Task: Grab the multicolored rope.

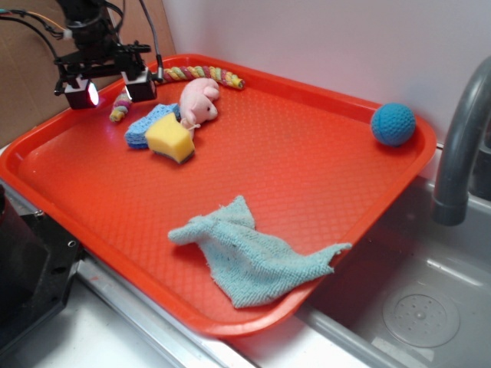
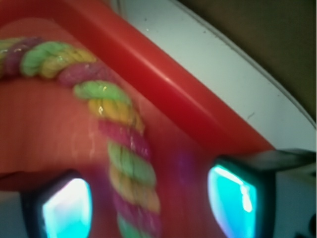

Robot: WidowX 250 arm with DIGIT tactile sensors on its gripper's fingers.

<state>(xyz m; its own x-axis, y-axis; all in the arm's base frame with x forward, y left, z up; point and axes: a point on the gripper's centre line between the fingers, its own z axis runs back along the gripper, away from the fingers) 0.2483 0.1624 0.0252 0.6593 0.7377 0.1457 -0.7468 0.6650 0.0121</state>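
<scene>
The jaws [image 1: 107,92] are held wide apart at the far left corner of the red tray [image 1: 322,146], with nothing gripped between them. The multicolored rope [image 2: 126,158] is seen in the wrist view running lengthwise through the gap between the two pads [image 2: 67,208], then curving away along the tray's raised rim. Whether the pads are touching the rope cannot be told. Just beyond the jaws, a pink plush animal [image 1: 199,100] is lying against a yellow sponge [image 1: 170,138]. Well apart from the jaws, a teal cloth [image 1: 253,257] is draped over the near edge, and a blue ball [image 1: 393,124] is set in the far corner.
</scene>
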